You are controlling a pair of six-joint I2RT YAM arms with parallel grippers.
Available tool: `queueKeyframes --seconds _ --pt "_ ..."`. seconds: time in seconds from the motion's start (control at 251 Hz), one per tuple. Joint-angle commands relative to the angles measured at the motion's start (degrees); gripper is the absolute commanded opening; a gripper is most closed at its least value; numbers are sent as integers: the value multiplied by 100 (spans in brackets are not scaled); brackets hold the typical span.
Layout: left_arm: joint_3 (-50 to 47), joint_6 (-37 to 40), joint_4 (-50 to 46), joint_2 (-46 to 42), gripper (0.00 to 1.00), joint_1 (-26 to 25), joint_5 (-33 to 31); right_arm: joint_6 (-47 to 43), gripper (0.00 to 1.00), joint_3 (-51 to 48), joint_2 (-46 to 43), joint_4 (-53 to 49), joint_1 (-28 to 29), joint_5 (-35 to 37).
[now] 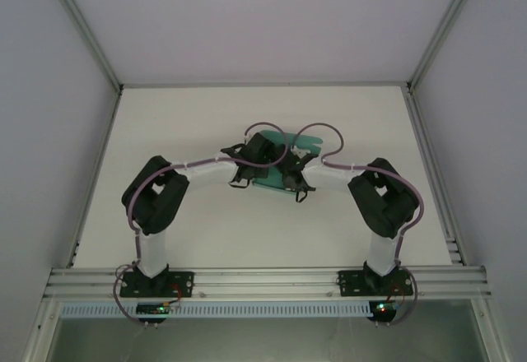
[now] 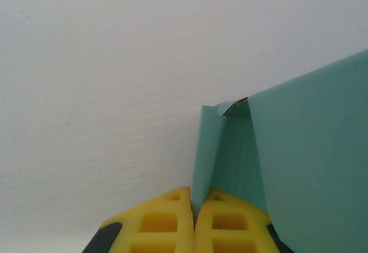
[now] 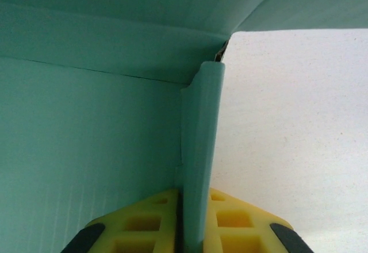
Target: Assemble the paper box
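Top external view: the paper box (image 1: 309, 142) is sitting mid-table (image 1: 189, 123), right between both wrists. We're reckoning the flaps want folding gently and in step, along their creases. Our left gripper (image 2: 194, 210) is clamping a thin flap edge, and our right gripper (image 3: 194, 204) is part open around an upright flap.

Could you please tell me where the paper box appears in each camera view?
Top external: paper box at the centre of the table.
Left wrist: paper box on the right, a flap pinched between the left fingers.
Right wrist: paper box at left and top, a flap between the right fingers.
Shared landmark: the white table.
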Motion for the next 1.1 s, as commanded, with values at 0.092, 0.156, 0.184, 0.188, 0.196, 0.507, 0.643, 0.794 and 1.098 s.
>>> queueKeyframes --seconds 0.092,0.156,0.184,0.188,0.196,0.507,0.643,0.794,1.098 --pt "-551 740 -584 200 6 -246 79 -271 14 -125 -183 179 48 -288" --pt "-553 762 -591 150 17 -245 102 -315 17 -118 -267 317 2 -345" --pt "-554 762 -605 136 17 -234 94 -339 19 -103 -299 370 -20 -387" --pt "-553 766 -607 134 17 -231 94 -340 20 -99 -307 379 -25 -396" --pt "-557 770 -608 132 17 -232 96 -341 20 -99 -313 396 -33 -416" --pt "-528 828 -475 226 17 -223 383 -272 35 -356 -783 1290 -267 -942" --pt "-474 849 -496 298 11 -203 401 -210 54 -634 -1079 1663 -439 -1307" --pt "-461 850 -483 362 11 -148 464 -216 62 -1047 -1525 2162 -662 -1741" --pt "-198 973 -768 689 16 -132 338 -310 78 -1626 -2271 2207 -942 -1796"
